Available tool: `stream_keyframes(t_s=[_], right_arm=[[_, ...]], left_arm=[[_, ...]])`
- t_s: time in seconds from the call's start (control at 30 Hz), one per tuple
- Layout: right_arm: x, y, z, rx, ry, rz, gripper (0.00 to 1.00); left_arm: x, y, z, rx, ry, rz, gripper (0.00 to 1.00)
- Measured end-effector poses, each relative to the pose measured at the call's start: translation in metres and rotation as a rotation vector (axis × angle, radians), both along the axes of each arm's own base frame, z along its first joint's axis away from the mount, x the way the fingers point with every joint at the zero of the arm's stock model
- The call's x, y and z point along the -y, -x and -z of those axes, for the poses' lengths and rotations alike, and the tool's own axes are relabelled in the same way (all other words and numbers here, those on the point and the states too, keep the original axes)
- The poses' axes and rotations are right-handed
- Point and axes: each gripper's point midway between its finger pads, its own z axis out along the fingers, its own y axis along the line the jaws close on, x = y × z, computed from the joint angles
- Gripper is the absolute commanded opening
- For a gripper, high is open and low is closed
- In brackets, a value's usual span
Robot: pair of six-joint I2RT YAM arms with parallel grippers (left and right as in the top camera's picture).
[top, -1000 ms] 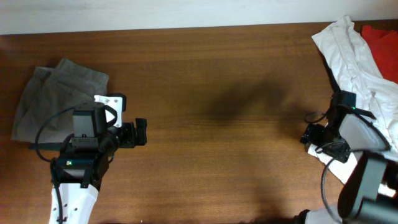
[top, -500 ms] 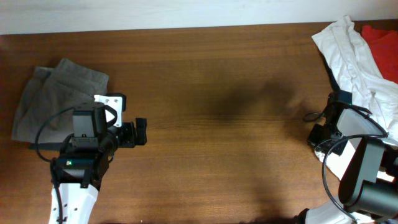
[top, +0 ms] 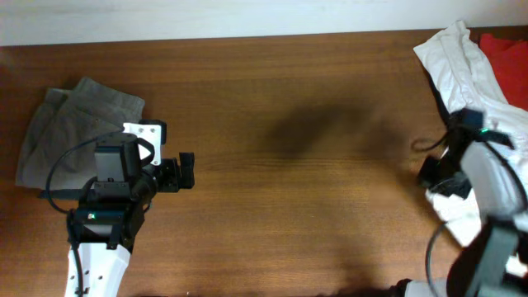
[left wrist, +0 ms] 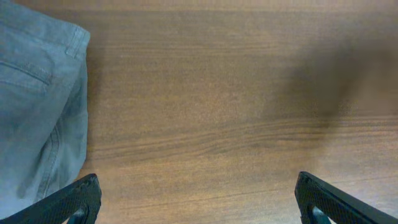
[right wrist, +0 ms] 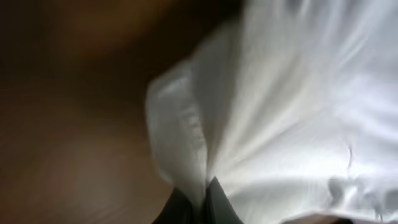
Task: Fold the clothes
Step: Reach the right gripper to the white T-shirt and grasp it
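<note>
A crumpled white garment (top: 469,62) lies at the table's right edge, partly over a red garment (top: 505,43). My right gripper (top: 431,173) is at the white garment's lower left edge. In the right wrist view it (right wrist: 206,204) is shut, pinching a fold of the white cloth (right wrist: 280,106), which fans out from the jaws. Grey folded trousers (top: 66,132) lie at the left. My left gripper (top: 186,172) is just right of them, open and empty. The left wrist view shows its fingertips (left wrist: 78,198) wide apart over bare wood, with the grey trousers (left wrist: 31,93) at the left.
The wooden table (top: 289,107) stretches between the two arms, with a shadow near its middle. A pale wall strip (top: 206,16) runs along the far edge. The right arm's body covers part of the white cloth.
The right gripper has gone from open to shut on the white garment's edge and shifted slightly right and up. The left arm has barely moved.
</note>
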Motion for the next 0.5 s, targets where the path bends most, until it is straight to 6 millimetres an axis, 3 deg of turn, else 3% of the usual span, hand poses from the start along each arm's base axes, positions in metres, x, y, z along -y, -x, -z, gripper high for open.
stream_keyframes(t_s=[0.1,0.2,0.3,0.5], right_arm=[[-0.024,-0.02,-0.057,0.162,-0.003,-0.112,0.04],[-0.073,-0.024,-0.097,0.274,-0.015,-0.285,0.04],[-0.126,-0.017,-0.106,0.294,-0.058,-0.46,0.04],[-0.224,-0.015,-0.101,0.314,-0.13,-0.733,0.05]], left_arm=[[0.0,-0.002,-0.002,0.014,0.001,0.0,0.99],[0.0,-0.004,-0.004,0.024,0.001,0.0,0.99],[0.0,-0.005,-0.005,0.03,0.001,0.0,0.99],[0.0,-0.005,-0.006,0.032,0.002,0.0,0.99]])
